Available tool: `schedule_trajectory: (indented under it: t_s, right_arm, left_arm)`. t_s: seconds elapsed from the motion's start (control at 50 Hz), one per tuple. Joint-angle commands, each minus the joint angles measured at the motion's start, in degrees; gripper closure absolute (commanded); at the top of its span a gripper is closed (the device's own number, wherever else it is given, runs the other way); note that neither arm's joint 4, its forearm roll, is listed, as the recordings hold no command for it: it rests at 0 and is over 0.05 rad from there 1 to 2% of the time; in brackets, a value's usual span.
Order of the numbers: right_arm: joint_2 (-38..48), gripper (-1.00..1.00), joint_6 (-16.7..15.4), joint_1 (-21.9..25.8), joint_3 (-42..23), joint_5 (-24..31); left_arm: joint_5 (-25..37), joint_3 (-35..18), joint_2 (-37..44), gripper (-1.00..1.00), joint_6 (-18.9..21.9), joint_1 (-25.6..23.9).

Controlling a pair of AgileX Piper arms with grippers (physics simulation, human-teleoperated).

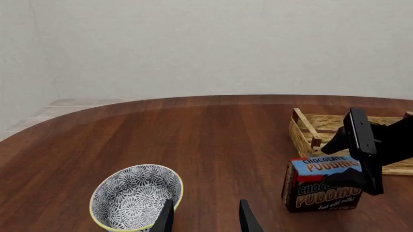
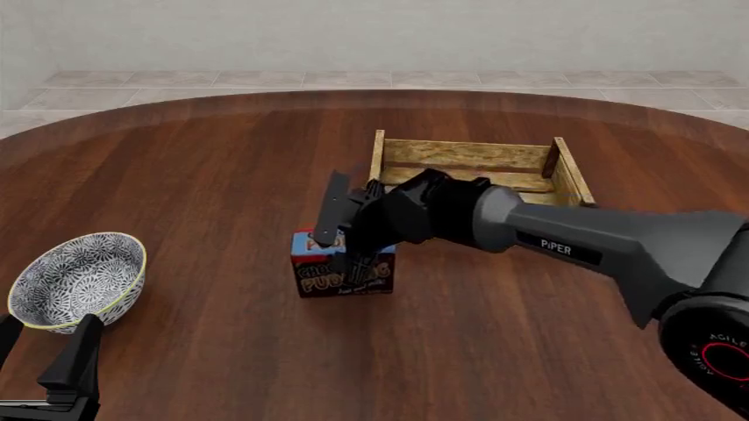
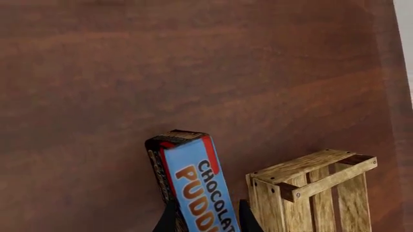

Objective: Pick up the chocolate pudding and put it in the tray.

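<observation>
I am at the grasp step. My right gripper (image 2: 342,230) is down over the chocolate pudding (image 2: 342,274), which stands on the table (image 2: 210,175) just near and left of the tray (image 2: 474,156), not in it. From the right wrist view the two fingers sit close on either side of the carton's narrow body, so I judge them drawn in around it, though I cannot tell whether they are really pinching it or whether it has left the table at all.

The carton stands on its bottom edge with the lettered face turned toward the near side. Its long axis runs left to right across the table, the blue band up and the brown part below. The thin dimension is what lies between the fingers.

Next I would confirm the grip, lift straight up so the box clears the tray's near-left corner post, carry it to the far right over the slatted floor, then lower and release. The risk I see is clipping that corner post, since the box starts so close beside it.

My left gripper (image 2: 53,386) waits at the near left edge beside the bowl (image 2: 76,279), fingers parted and holding nothing.
</observation>
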Motion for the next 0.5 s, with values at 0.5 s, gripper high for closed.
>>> schedule_trajectory:
  t_s: [0.5]
  right_arm:
    - [-14.5,1.00,-7.3,-6.5,0.9,5.9]
  left_arm:
    - [0.0,0.0,0.0,-1.00,0.0,0.0]
